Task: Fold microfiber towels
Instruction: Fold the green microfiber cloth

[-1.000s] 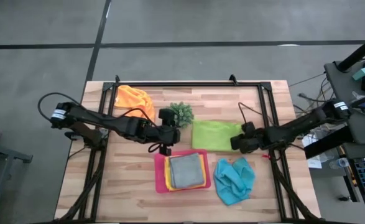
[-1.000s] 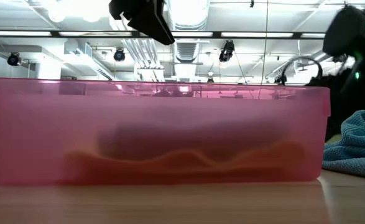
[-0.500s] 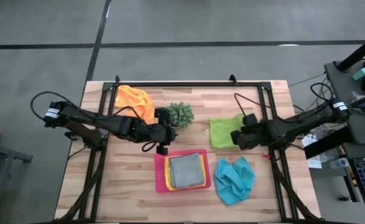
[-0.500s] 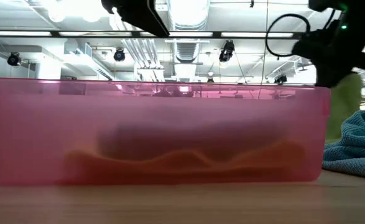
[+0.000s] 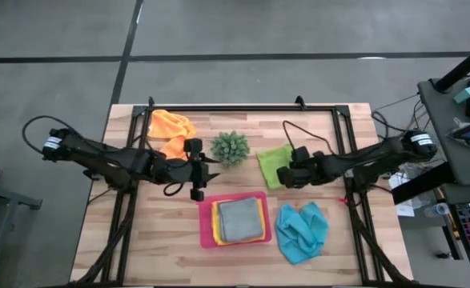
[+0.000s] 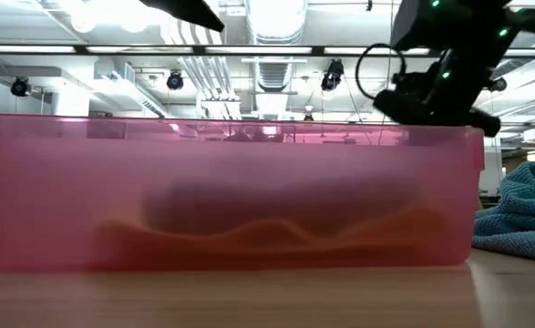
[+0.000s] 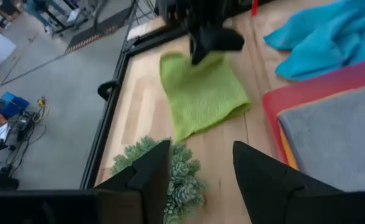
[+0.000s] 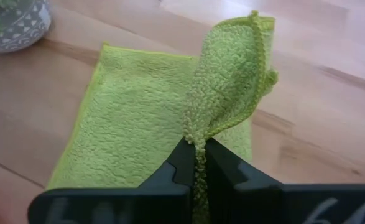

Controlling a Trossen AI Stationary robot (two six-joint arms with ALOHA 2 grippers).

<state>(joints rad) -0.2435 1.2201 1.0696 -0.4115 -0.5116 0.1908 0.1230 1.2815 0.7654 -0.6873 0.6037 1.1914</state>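
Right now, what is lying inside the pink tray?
In the pink tray, a folded grey towel lies on top. Yellow and orange edges show beneath it. How those lower towels are folded is hidden by the grey one.

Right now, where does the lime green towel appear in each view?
High view: the lime towel lies right of centre, between the plant and the right gripper.
Low view: not in it; the pink tray fills the picture.
Left wrist view: towel upper centre, beyond the plant.
Right wrist view: towel fills the centre, pinched in the shut fingers.
Shared landmark: the plant.
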